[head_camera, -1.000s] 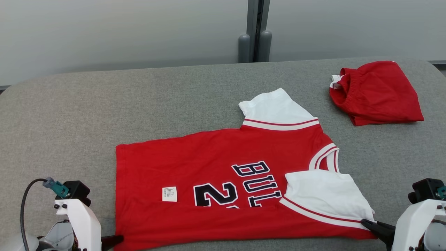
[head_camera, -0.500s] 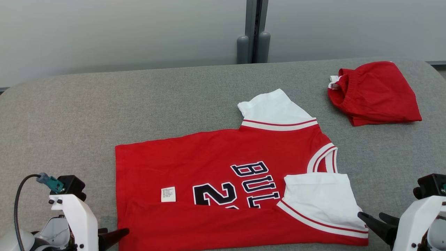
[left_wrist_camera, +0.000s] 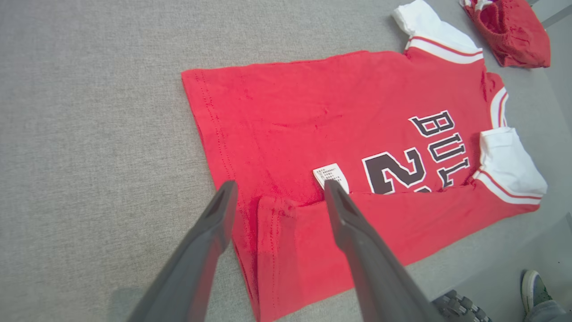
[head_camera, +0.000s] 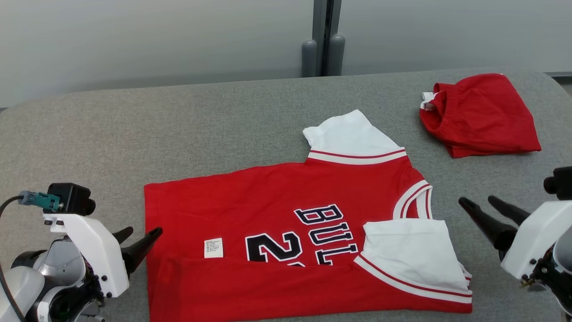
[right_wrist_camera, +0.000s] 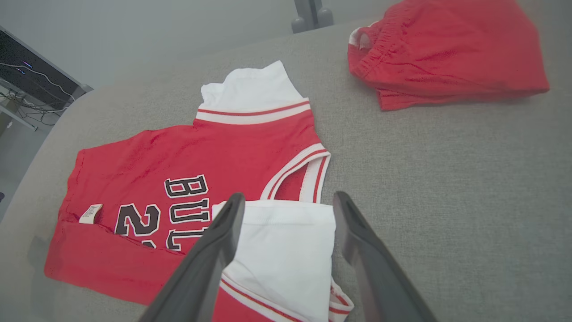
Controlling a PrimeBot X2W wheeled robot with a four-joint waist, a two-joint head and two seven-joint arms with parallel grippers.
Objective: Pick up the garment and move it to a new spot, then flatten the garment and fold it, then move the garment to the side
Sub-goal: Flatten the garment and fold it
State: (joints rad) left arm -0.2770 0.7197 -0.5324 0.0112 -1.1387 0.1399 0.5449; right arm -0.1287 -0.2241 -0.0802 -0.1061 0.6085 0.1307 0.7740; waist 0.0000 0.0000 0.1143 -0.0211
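Note:
The garment (head_camera: 268,201) is a red jersey with white sleeves and black lettering, spread on the grey table (head_camera: 178,125), its near long edge folded up over the front. My left gripper (head_camera: 142,231) hangs open at the jersey's left hem, nothing between its fingers; the left wrist view has the left gripper (left_wrist_camera: 279,185) above the folded corner of the jersey (left_wrist_camera: 290,112). My right gripper (head_camera: 477,200) stands open just right of the collar, off the cloth. In the right wrist view the right gripper (right_wrist_camera: 289,197) hovers over the folded white sleeve of the jersey (right_wrist_camera: 201,147).
A bundle of red shorts (head_camera: 482,116) lies at the table's back right, also seen as the shorts (right_wrist_camera: 447,49) in the right wrist view. A grey post (head_camera: 321,44) stands behind the table. A person's shoe (left_wrist_camera: 534,286) is on the floor past the near edge.
Both grippers opened and let go of the jersey's near folded edge, then rose and drew away from it. The fold stays lying on the jersey.

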